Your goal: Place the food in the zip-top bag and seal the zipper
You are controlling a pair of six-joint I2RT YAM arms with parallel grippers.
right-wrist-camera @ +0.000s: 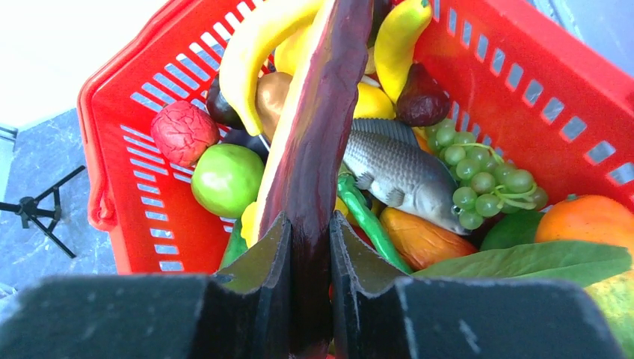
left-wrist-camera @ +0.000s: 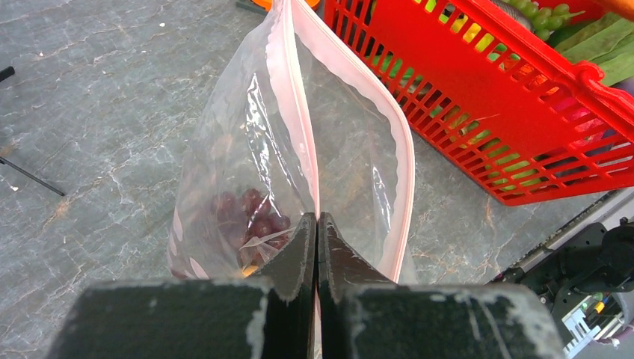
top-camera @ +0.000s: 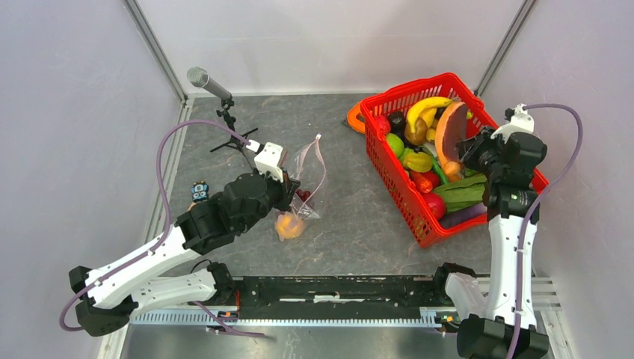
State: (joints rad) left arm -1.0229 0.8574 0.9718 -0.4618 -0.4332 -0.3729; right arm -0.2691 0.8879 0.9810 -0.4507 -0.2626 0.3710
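The left hand (left-wrist-camera: 315, 224) is pinching the zip-top bag (left-wrist-camera: 247, 149) by its zipper (left-wrist-camera: 299, 97), left of centre, grapes (left-wrist-camera: 250, 213) lying inside. The right hand (right-wrist-camera: 308, 232) is clamping a dark slice (right-wrist-camera: 321, 112) over the far-right basket (right-wrist-camera: 523, 67); most food and sealing are remaining.

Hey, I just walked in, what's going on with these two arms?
The left pincer grips the pink edge of a clear bag, its mouth open; purple grapes and an orange piece lie inside. The right pincer is shut on a dark fruit slice in the red basket of toy food. The bag is not sealed yet.
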